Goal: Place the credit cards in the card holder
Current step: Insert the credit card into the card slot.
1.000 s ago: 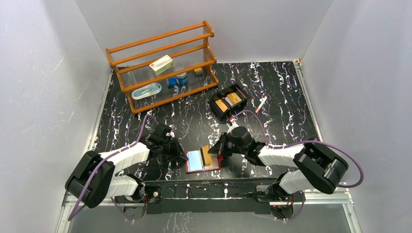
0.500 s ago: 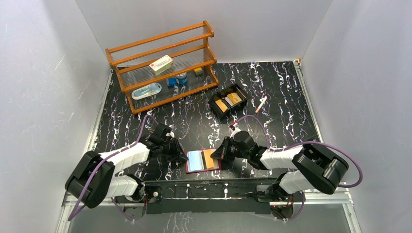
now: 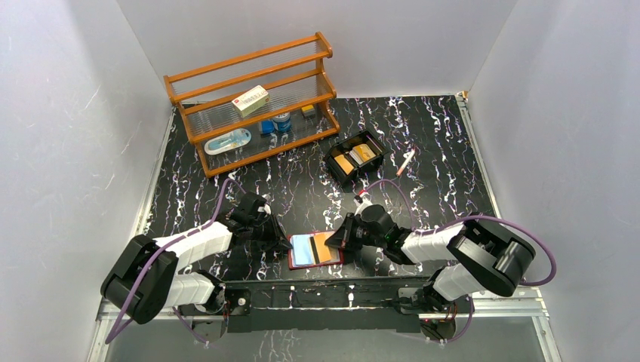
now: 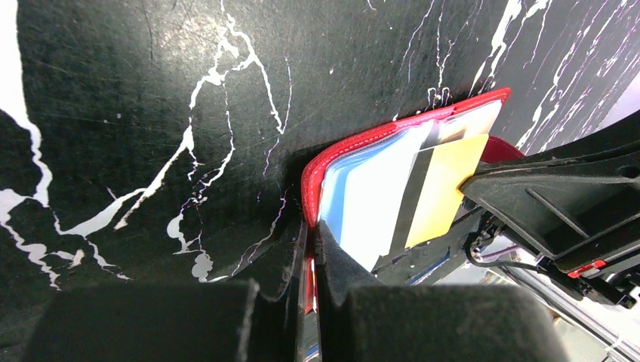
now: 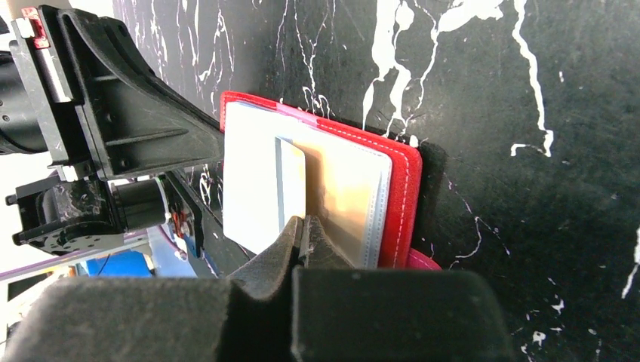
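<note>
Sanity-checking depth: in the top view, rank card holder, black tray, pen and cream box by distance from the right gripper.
1. card holder: at the right gripper, near edge.
2. black tray: behind, mid-table.
3. pen: right of the tray.
4. cream box: far back left.

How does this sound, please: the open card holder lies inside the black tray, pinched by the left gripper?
Not quite: the top external view shows the card holder on the table, nearer the arms than the black tray, not inside it. The left gripper does pinch it.
</note>
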You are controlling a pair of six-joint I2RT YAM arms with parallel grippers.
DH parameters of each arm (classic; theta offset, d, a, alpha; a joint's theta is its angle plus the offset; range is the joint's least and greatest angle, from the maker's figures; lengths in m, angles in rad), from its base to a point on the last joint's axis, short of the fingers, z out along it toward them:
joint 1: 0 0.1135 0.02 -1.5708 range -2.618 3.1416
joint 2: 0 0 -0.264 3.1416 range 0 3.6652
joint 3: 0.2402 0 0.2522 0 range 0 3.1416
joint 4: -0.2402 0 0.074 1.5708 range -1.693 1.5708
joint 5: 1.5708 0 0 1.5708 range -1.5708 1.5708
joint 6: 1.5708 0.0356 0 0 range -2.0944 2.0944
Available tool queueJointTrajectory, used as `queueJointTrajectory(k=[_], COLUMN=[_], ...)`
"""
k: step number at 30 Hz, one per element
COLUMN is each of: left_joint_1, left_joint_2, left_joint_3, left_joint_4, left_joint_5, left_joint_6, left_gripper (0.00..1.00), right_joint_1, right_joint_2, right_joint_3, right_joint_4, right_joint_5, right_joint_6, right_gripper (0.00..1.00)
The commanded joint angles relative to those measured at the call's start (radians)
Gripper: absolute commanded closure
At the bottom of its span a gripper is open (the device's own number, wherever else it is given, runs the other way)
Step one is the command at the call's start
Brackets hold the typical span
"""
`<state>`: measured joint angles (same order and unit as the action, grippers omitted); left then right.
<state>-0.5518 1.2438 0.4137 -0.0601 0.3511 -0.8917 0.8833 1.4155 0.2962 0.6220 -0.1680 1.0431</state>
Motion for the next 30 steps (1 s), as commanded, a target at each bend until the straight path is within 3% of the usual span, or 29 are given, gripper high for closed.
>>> queueJointTrajectory(k=[1,14,30], left_joint_1=[0.001,0.001,0.000], left_joint_2=[-0.006,-0.001,0.000], left_joint_3=[-0.029,-0.037,-0.047], left_joint_4=[-0.058,-0.047,-0.026], left_joint_5=[-0.038,-0.030,-0.017], left_joint_6=[0.008,0.000,-0.028], left_gripper=[1.00,1.00,1.00], right_joint_1=[0.010,0.013,0.119], right_joint_2=[0.007,0.035,0.125], right_joint_3=[0.006,0.014,0.097], right_joint_4=[0.049,0.077,0.074], right_joint_5=[0.050,0.087,0.130], right_joint_6=[-0.027,-0.033,0.034], right_gripper=[1.00,1.00,1.00])
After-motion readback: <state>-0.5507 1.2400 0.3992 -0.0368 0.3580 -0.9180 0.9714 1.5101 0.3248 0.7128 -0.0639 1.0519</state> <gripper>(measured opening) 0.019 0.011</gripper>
